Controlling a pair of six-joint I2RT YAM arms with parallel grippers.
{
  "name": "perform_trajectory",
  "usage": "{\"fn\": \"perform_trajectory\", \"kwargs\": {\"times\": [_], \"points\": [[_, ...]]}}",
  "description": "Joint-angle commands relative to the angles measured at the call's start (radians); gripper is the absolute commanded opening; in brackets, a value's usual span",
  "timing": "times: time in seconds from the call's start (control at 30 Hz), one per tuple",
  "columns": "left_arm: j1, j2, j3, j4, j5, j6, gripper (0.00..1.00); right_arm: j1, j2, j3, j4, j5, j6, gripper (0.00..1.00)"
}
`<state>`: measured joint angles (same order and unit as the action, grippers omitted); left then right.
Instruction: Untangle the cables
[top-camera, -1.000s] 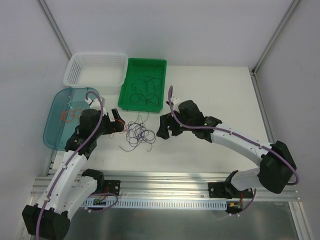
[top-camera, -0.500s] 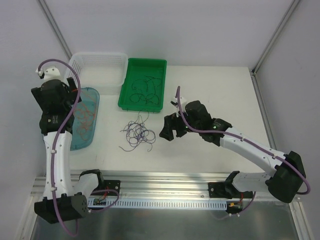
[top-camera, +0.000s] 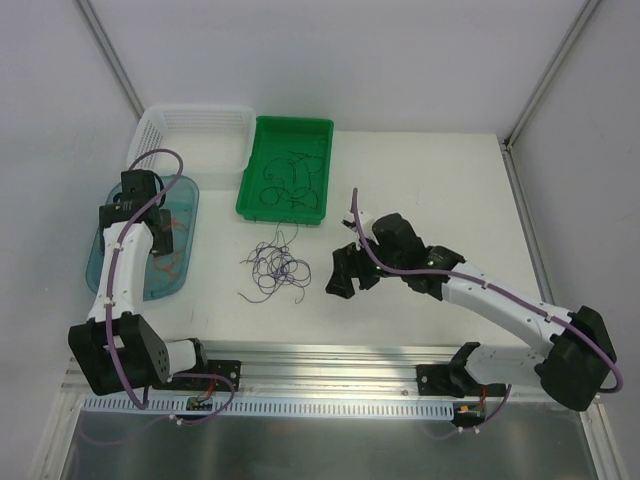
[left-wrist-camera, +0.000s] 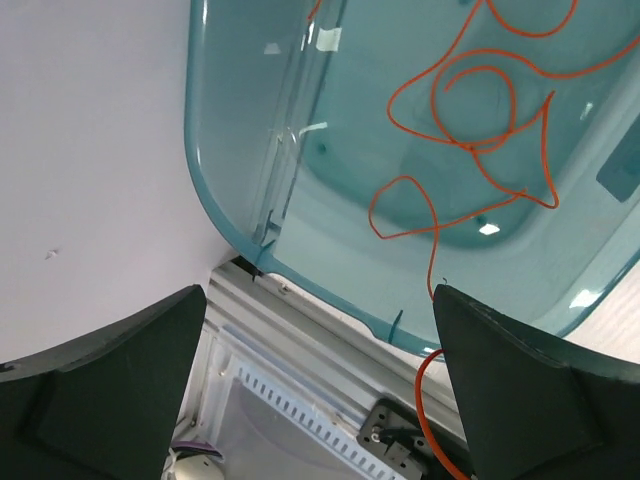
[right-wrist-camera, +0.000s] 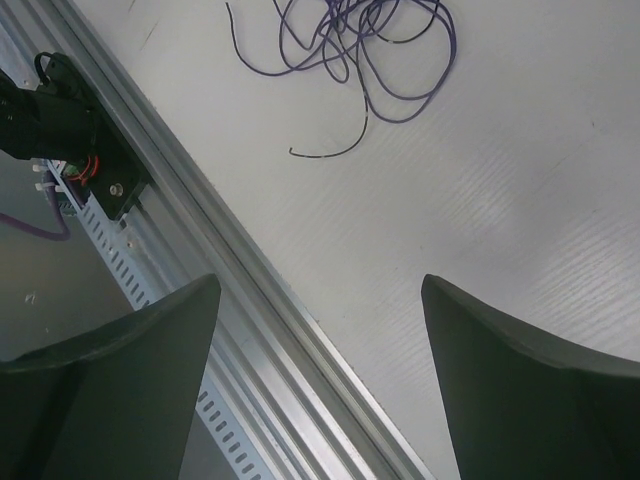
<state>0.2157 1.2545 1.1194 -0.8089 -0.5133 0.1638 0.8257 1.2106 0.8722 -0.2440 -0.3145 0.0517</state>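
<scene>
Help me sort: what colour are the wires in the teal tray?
The wires are red-orange, clearest in the left wrist view.

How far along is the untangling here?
Done: red-orange wires lie in the translucent teal tray, black wires in the green plastic tray. In hand: nothing; left gripper, over the teal tray, and right gripper are open. Remaining: the purple wire tangle on the white table.
</scene>
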Motion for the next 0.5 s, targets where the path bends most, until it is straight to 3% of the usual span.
{"fn": "perform_trajectory", "kwargs": {"times": [0.0, 0.1, 0.23, 0.47], "points": [[0.001, -0.038, 0.017, -0.088, 0.048, -0.018, 0.99, 0.004, -0.062, -0.007, 0.02, -0.038, -0.006, 0.86], [-0.018, -0.026, 0.04, -0.145, 0.163, -0.014, 0.99, 0.006, -0.072, -0.007, 0.034, -0.06, -0.007, 0.86], [-0.119, -0.026, -0.006, -0.173, 0.16, 0.017, 0.99, 0.024, -0.036, 0.036, 0.187, -0.158, -0.045, 0.85], [-0.197, -0.04, -0.018, -0.269, 0.237, 0.028, 0.99, 0.087, 0.24, 0.256, 0.429, -0.248, -0.147, 0.8]]}}
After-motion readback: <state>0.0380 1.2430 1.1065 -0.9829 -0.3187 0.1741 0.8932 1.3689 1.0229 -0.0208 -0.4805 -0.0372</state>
